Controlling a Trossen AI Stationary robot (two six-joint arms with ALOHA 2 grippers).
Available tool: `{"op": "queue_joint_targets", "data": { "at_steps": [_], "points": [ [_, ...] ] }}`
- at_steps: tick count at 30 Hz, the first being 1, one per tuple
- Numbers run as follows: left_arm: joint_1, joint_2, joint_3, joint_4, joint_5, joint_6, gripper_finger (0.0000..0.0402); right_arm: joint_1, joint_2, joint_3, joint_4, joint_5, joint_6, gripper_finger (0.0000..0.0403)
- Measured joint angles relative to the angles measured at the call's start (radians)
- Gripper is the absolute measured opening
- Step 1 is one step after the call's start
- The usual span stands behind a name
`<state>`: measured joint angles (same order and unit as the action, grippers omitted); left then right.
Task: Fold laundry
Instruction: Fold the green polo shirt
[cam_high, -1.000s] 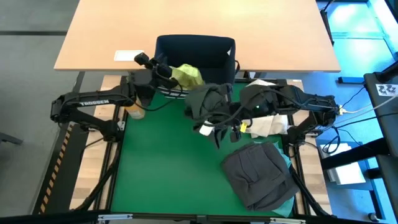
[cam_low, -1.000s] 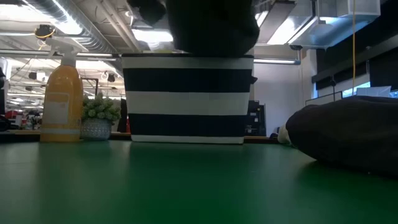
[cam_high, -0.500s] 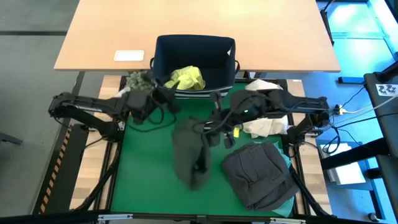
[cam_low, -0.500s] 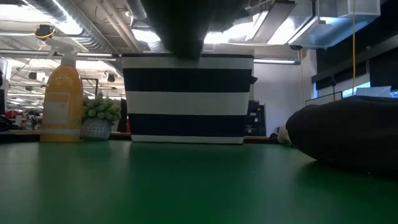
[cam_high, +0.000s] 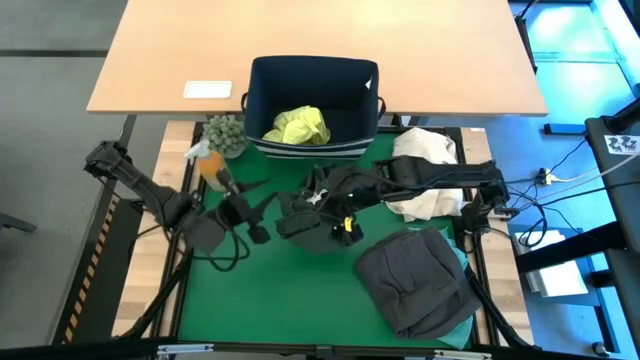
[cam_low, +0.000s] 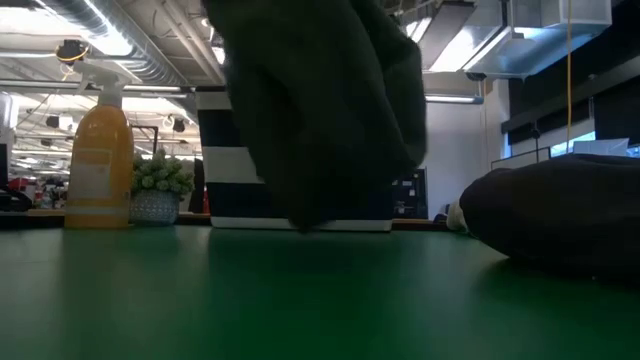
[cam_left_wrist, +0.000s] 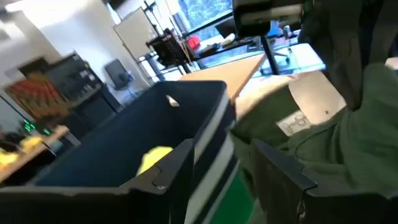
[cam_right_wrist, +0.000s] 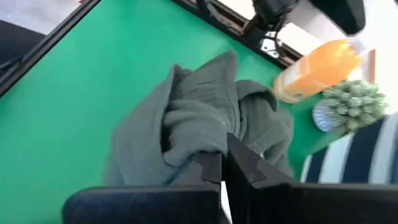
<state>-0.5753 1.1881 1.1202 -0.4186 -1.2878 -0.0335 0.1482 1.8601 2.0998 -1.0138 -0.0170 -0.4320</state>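
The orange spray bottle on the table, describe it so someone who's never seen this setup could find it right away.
Start at the navy bin at the far edge of the green mat. Go to the bin's left-arm side, past the small potted plant; the orange spray bottle stands upright beside it. It is the only orange thing there, with a white trigger head.

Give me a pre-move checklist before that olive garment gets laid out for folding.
1. Right gripper shut on the olive garment: ok.
2. Left gripper free of cloth: ok.
3. Garment spread flat: not ok, bunched, hanging over the green mat.
4. Bare mat in front to lay it on: ok.
5. Folded grey garment out of the way: ok.
6. Spray bottle upright: ok.
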Motion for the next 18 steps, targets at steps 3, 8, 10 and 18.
{"op": "queue_joint_targets", "data": {
  "at_steps": [3, 8, 10, 18],
  "points": [
    [-0.033, 0.005, -0.002, -0.105, -0.005, -0.171, 0.015, -0.012, 0.024, 0.0, 0.012, -0.039, 0.002, 0.0],
    [-0.054, 0.01, -0.09, -0.148, -0.006, -0.367, 0.015, -0.052, 0.042, -0.054, 0.028, -0.093, 0.033, 0.0],
    [-0.051, 0.011, -0.138, -0.151, -0.008, -0.4, 0.015, -0.071, 0.031, -0.134, 0.089, -0.115, 0.055, 0.0],
    [0.0, 0.011, -0.198, -0.144, 0.028, -0.464, 0.015, -0.131, -0.063, -0.542, 0.416, -0.229, 0.102, 0.0]
  ]
}}
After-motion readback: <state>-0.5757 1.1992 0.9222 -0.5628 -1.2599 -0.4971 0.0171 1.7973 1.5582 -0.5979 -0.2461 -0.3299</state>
